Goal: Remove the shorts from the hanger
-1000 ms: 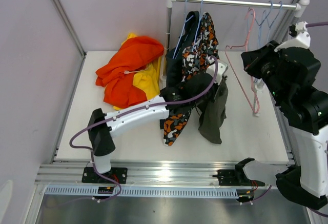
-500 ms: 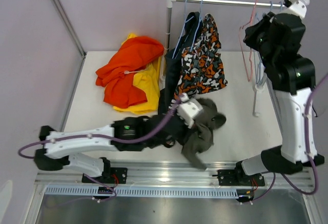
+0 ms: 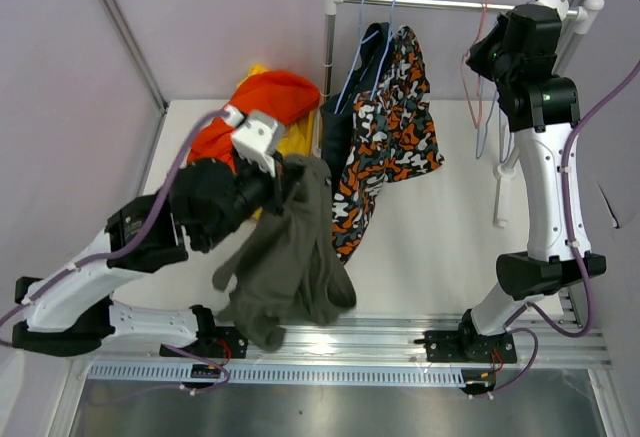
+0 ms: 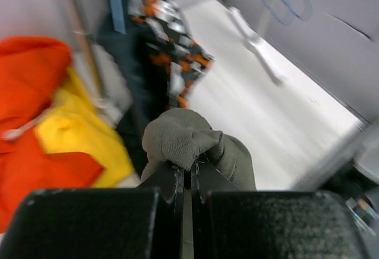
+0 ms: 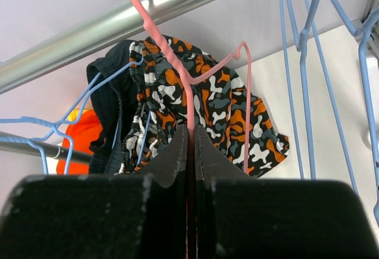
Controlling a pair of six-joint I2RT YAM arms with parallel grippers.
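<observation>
A: Left tool point(image 4: 187, 173)?
B: We see it clamped tight on a bunched fold of the dark olive-grey shorts point(image 3: 290, 257). It is raised off the surface point(image 3: 450, 247). The rest of the fabric hangs from the tool over the near left part.

A: Right tool point(image 5: 190, 134)?
B: Up by the rail point(image 3: 440, 3), fingers pinched shut on the wire of the pink hanger point(image 5: 247, 111). We cannot tell if its hook sits on the rail.

A: Other pairs?
B: We mark the camouflage shorts point(image 3: 395, 127) and navy-black shorts point(image 3: 340, 127) hung on the rail, side by side and touching. A blue hanger point(image 4: 114, 4) shows at the navy pair. The orange-red shorts point(image 3: 270, 97) lie on the yellow shorts point(image 4: 65, 140) in a heap at the far left of the surface, beside the rack post.
</observation>
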